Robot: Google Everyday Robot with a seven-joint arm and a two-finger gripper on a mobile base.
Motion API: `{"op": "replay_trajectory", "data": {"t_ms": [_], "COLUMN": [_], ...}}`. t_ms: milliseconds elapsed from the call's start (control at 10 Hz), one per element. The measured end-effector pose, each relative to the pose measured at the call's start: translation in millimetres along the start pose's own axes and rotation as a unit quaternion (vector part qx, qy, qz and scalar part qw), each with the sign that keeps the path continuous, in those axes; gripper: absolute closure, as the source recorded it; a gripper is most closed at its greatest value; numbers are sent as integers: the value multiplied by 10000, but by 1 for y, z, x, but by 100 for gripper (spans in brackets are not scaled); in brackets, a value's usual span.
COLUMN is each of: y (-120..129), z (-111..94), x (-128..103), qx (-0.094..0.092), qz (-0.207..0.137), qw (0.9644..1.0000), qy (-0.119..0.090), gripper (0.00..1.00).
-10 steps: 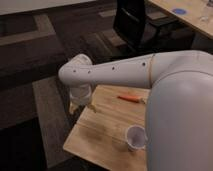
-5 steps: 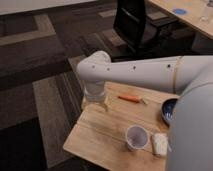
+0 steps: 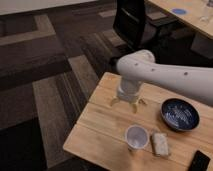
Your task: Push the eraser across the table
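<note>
The eraser [image 3: 160, 143] is a small whitish-grey block lying flat on the wooden table [image 3: 100, 125] near its front edge, just right of a paper cup [image 3: 136, 137]. My gripper [image 3: 128, 103] points down at the tabletop near the far edge, its tan fingers [image 3: 114, 103] spread apart and empty. It stands well behind the eraser, beyond the cup. The white arm [image 3: 170, 75] reaches in from the right. The orange pen-like stick is hidden.
A dark blue bowl [image 3: 180, 114] sits right of the gripper. A black phone [image 3: 200, 162] lies at the front right corner. A black office chair [image 3: 135, 22] stands behind the table, and another pale desk with a blue disc [image 3: 178, 11] is at the top right.
The view has closed in on the table and shifted, so the bowl and eraser show fully and the phone partly. The orange stick no longer shows. The gripper still hovers at the table's far part.
</note>
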Motion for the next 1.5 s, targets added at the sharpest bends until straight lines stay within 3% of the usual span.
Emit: {"op": "replay_trajectory", "data": {"t_ms": [400, 500, 700, 900, 1200, 1500], "y": [1, -27, -66, -118, -189, -186], "z": [0, 3, 5, 6, 8, 9], "x": [0, -8, -20, -28, 9, 9], "qx": [13, 33, -60, -181, -232, -248], "qz": [-18, 379, 908, 1474, 2137, 2121], "qw": [10000, 9993, 9958, 9887, 9758, 9761], "qy": [-10, -6, -55, -205, -409, -405], "gripper": [35, 35, 35, 35, 35, 35]}}
